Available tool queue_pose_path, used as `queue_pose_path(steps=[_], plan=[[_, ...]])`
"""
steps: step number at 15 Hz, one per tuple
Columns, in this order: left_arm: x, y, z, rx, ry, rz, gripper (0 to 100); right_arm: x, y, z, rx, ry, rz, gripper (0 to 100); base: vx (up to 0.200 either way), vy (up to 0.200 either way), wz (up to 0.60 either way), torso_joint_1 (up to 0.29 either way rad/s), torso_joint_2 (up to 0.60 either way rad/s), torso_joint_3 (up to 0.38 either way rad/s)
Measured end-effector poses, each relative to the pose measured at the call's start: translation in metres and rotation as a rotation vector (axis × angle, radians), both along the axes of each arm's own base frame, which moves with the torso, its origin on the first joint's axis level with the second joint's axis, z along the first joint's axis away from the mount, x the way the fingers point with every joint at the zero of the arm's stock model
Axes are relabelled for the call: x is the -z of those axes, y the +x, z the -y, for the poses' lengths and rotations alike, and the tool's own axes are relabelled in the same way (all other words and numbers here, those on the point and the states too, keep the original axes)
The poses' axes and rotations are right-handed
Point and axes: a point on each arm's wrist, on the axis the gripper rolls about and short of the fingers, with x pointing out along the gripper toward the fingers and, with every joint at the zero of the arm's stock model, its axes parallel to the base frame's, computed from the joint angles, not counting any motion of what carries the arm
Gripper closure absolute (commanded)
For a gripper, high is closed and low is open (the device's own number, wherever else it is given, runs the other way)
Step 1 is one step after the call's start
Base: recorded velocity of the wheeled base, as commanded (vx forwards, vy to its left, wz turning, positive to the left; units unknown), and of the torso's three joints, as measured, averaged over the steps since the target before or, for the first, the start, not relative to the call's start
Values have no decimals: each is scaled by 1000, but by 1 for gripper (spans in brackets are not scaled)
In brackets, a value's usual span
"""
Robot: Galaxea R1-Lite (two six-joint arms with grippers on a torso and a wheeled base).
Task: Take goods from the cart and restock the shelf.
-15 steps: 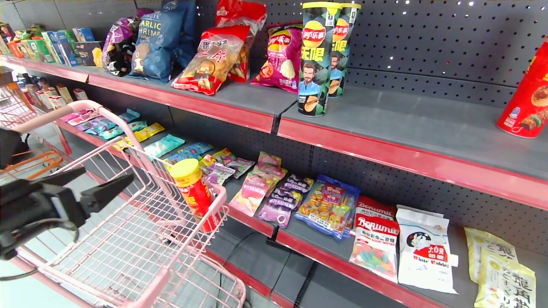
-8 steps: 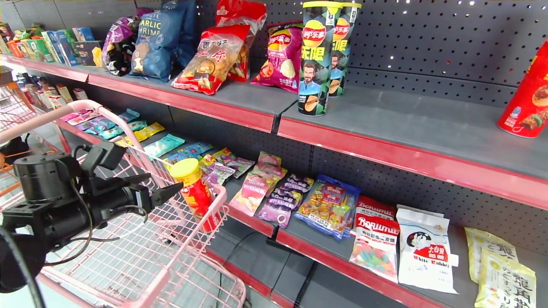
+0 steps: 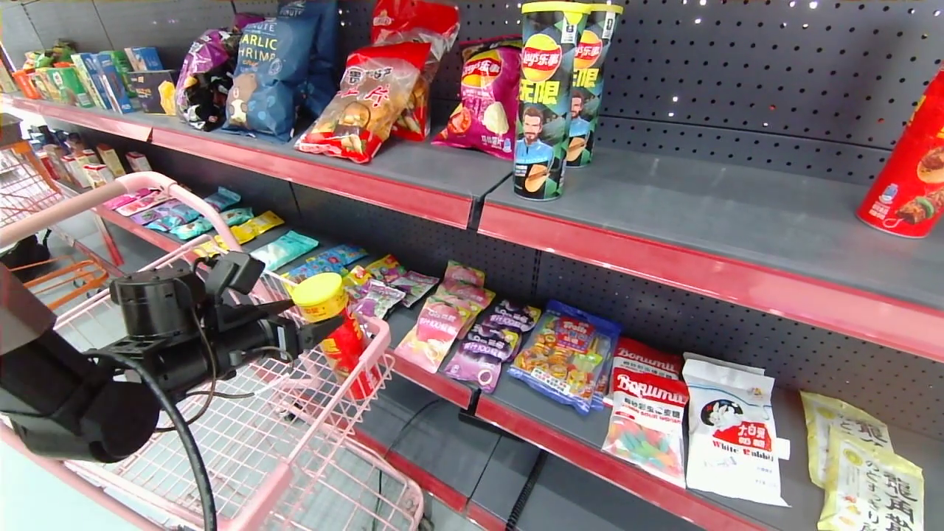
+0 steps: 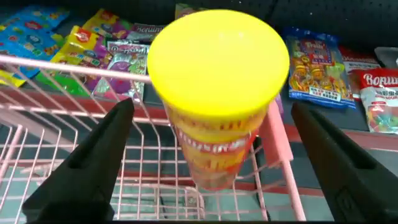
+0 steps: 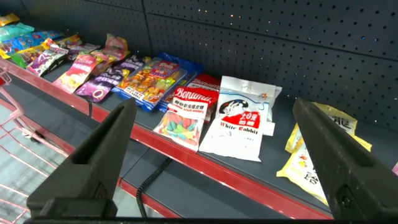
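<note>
The can (in pink cart) between splayed left fingers; right fingers splayed.

The left arm is matt black all over; left of the yellow-lidded can sits a drum-shaped joint, and a small boxy block is nearer the can; a black cable curves below; the left gripper and the right gripper have black wedge-shaped fingers.
</note>
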Motion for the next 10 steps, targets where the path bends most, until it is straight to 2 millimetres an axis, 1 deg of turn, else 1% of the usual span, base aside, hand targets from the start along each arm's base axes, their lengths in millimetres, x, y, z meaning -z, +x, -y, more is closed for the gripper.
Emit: queue_pose_path(steps=[4,5,8,10], plan=[[8,15,12,32,0,-2,0,0,0,0,-1,-1,0,0,0,0,0,0,0,0],[10,17,13,36,1,-4,100,0,0,0,-1,-1,0,0,0,0,0,0,0,0],[15,19,16,42,1,-16,100,0,0,0,-2,-1,0,0,0,0,0,0,0,0],[15,17,16,43,1,-22,100,0,0,0,-1,-1,0,0,0,0,0,0,0,0]])
